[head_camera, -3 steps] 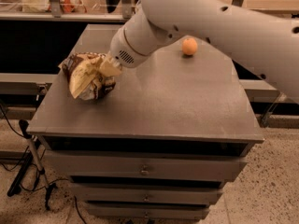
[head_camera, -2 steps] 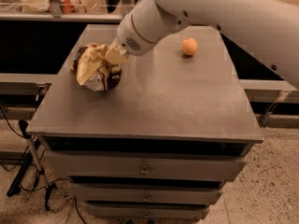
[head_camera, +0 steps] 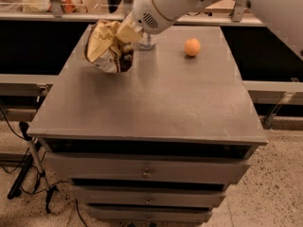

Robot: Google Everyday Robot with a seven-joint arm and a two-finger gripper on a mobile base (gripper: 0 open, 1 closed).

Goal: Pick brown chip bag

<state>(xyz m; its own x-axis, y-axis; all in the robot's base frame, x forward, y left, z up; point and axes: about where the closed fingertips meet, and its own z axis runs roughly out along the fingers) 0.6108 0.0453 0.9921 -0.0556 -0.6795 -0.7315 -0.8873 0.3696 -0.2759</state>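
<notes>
Cream-coloured and closed, the tool (head_camera: 124, 33) is seen near the far left corner of the bench (head_camera: 156, 108). Its fingers are pinched on the upper right part of the brown chip bag (head_camera: 108, 48). The bag is crumpled, with pale yellow-tan folds at the top and left. A dark brown patch with white print is turned toward the front edge at its lower right. The bag is held over the far left area of the bench top, close to the left edge. A dark shadow is seen beneath it, but whether its lowest fold touches the surface cannot be told.

Behind the tool, a thick white arm (head_camera: 170, 4) is seen coming in from beyond the far right corner, with a small vent grille on its wrist. Just behind the wrist, near the far edge, a small greyish object (head_camera: 147, 43) is partly hidden, and what it is cannot be made out.

An orange (head_camera: 192, 47) is set on the bench top toward the far right corner, well apart from the bag.

Below the front edge, stacked drawers (head_camera: 147, 171) with small knobs are seen. On the speckled floor beside the front left corner, a dark stand (head_camera: 33, 169) with trailing cables is placed.
</notes>
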